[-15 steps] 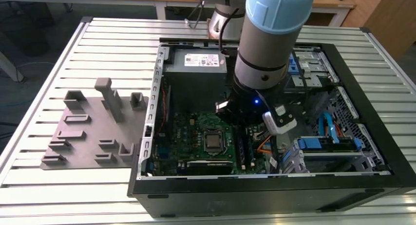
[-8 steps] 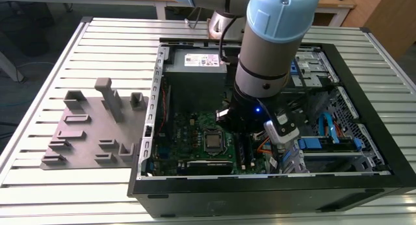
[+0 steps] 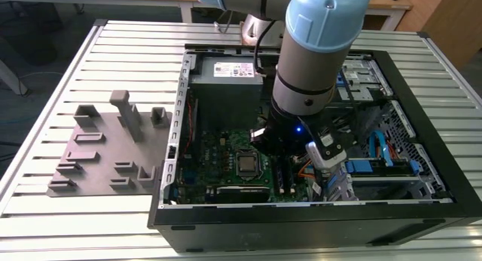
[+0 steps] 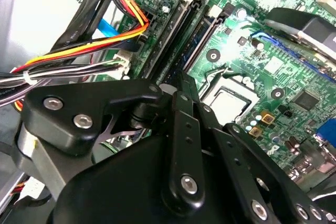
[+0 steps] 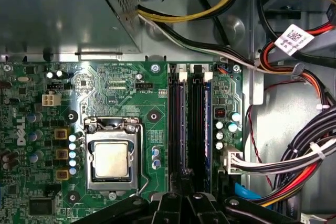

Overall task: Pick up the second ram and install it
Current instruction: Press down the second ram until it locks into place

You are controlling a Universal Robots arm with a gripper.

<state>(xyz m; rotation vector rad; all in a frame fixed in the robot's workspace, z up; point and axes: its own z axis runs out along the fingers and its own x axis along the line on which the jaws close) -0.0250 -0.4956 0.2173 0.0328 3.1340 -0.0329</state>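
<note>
end effector (image 4: pixel 181 85): low over the motherboard (image 5: pixel 121 85) RAM slots (image 5: pixel 184 124), inside open PC case (image 3: pixel 421 176) | grip: closed, can't tell if empty | second ram: not identifiable; possibly between fingers | CPU socket (image 5: pixel 111 159) beside slots

In both wrist views the tool (image 4: pixel 181 85) has its black fingertips together; whether anything is between them cannot be made out. In the exterior view the arm (image 3: pixel 312 63) covers the memory slots (image 5: pixel 191 124); whether a ram sits there cannot be told.
</note>
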